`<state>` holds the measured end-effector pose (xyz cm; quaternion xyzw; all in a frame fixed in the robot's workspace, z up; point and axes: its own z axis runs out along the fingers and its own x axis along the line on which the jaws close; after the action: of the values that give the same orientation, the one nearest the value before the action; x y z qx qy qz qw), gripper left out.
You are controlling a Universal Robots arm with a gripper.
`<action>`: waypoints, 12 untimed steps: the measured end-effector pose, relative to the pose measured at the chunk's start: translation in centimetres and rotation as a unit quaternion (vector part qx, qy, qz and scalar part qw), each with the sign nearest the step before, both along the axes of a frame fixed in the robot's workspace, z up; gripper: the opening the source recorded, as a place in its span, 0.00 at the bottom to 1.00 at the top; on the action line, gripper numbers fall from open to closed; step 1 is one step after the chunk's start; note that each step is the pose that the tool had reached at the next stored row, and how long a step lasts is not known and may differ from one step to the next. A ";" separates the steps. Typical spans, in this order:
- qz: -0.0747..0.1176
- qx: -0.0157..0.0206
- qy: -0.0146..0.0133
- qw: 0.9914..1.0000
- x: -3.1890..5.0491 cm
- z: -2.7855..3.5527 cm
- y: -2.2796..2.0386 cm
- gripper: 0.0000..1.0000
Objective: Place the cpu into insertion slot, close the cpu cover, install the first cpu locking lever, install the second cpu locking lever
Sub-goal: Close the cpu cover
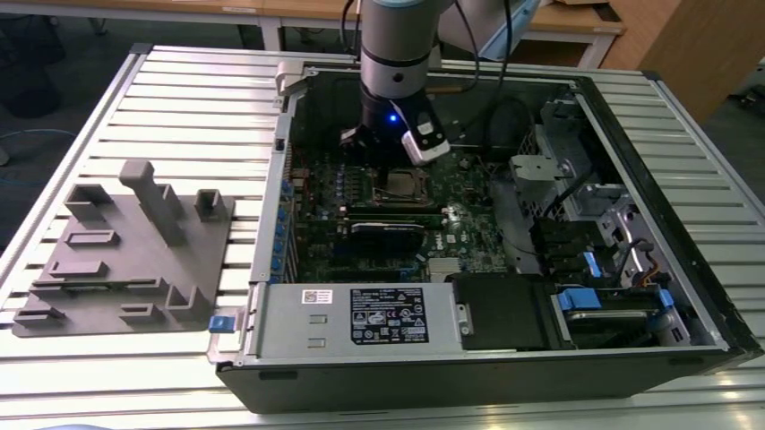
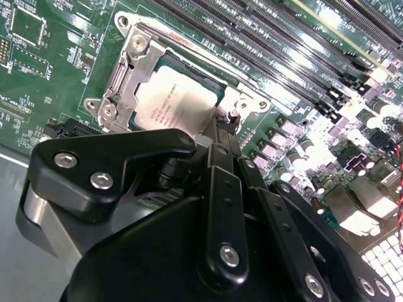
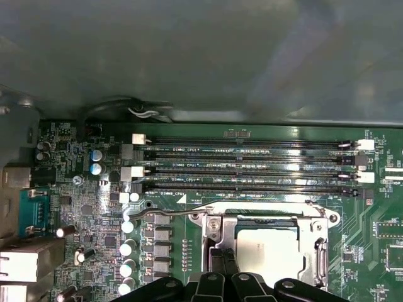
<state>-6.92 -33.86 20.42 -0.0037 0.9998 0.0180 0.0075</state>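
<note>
A broad surface (image 1: 143, 107) of pale, silvery metal slats runs across the exterior view, its ribs lying lengthwise from that view's left to its right. Overhead light falls hard on it, and the slats nearest the camera glare almost white (image 1: 107, 381). Behind the surface, along the far side, stands a desk (image 1: 203, 11) with a light wooden top and pale legs, and a second wooden desk (image 1: 580, 22) sits further toward the exterior view's right. Next to that one rises a brown wooden panel (image 1: 687, 49). The floor (image 1: 84, 40) under the desks is dark and in shadow.
</note>
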 end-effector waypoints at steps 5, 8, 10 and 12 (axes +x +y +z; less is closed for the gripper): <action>0.000 0.000 -0.001 1.000 -0.10 -0.05 0.00 0.11; 0.000 0.000 -0.002 1.000 -0.15 -0.18 0.01 0.11; 0.000 0.000 -0.002 1.000 -0.19 -0.25 0.00 0.11; 0.000 0.000 -0.002 1.000 -0.19 -0.25 0.00 0.11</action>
<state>-7.11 -33.86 20.17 -0.0039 0.9998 0.0179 0.0095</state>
